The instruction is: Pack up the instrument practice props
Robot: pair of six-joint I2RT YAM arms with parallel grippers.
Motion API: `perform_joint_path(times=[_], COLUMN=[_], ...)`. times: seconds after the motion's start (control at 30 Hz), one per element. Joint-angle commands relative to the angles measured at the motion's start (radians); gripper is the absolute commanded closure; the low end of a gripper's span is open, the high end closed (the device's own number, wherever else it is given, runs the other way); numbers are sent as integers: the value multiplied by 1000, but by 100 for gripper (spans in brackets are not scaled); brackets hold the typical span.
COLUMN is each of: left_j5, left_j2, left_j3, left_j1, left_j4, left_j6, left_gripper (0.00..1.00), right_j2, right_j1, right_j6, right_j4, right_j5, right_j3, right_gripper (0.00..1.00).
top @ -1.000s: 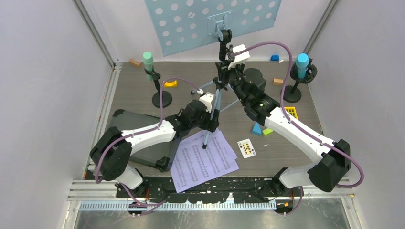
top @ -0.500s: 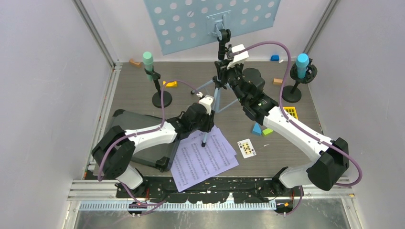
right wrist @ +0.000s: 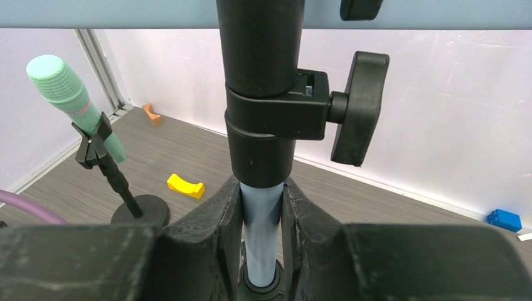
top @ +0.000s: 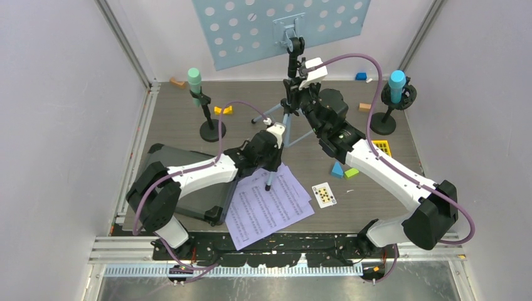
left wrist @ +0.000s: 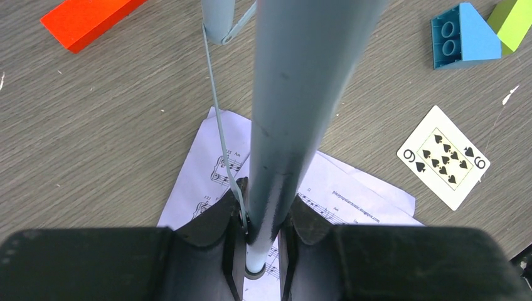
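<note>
The rack (top: 279,25) stands mid-counter (top: 182,125), its perforated plate high toward 12 o'clock. One pale blue tube slants down toward 6 o'clock, and its foot rests on the sheets (top: 266,210).

The left pincer (left wrist: 262,229) is clamped on that lower tube, a finger pressed to each side just above the foot. A thin brace runs beside the left finger.

The right pincer (right wrist: 260,207) is clamped higher on the rack. It holds the pale blue tube right below the black collar (right wrist: 276,116), whose knob (right wrist: 357,106) sticks out toward 3 o'clock in the right wrist view.

The sheets lie fanned at 6 o'clock on the counter, near the arm bases. The green mic (top: 194,78) sits tilted in its pole (top: 212,128) at 10 o'clock. The blue mic (top: 396,81) sits in its pole (top: 383,122) at 2 o'clock. Both are well apart from the rack.

A card (top: 324,195) lies just at 3 o'clock of the sheets, with small blocks (top: 344,170) near it toward 1 o'clock.
</note>
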Motion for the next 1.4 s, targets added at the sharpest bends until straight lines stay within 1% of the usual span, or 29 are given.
perform_joint_path(times=[0.0, 0.2, 0.4, 0.7, 0.87, 0.93, 1.1, 1.37], left_j5=[-39, -76, -67, -76, -66, -61, -61, -57], left_j2=[-75, -73, -72, -25, 6, 10, 21, 2], left_j3=[80, 162, 259, 284, 338, 354, 403, 427], left_j1=[3, 3, 3, 3, 3, 3, 3, 3], left_j4=[104, 102, 72, 105, 105, 133, 143, 179], left_j6=[37, 77, 85, 94, 84, 80, 89, 73], left_gripper=[100, 100, 100, 100, 100, 100, 100, 100], right_j2=[-29, -47, -58, -79, -96, -104, -118, -131], right_j1=[11, 12, 12, 15, 23, 24, 28, 31], right_j6=[5, 33, 36, 62, 68, 74, 78, 137], right_j4=[59, 24, 6, -8, -19, -10, 37, 53], right_j5=[-18, -38, -40, -77, -90, -95, -109, -124], right_j3=[33, 45, 59, 49, 21, 4, -37, -38], right_gripper=[100, 100, 100, 100, 100, 100, 100, 100])
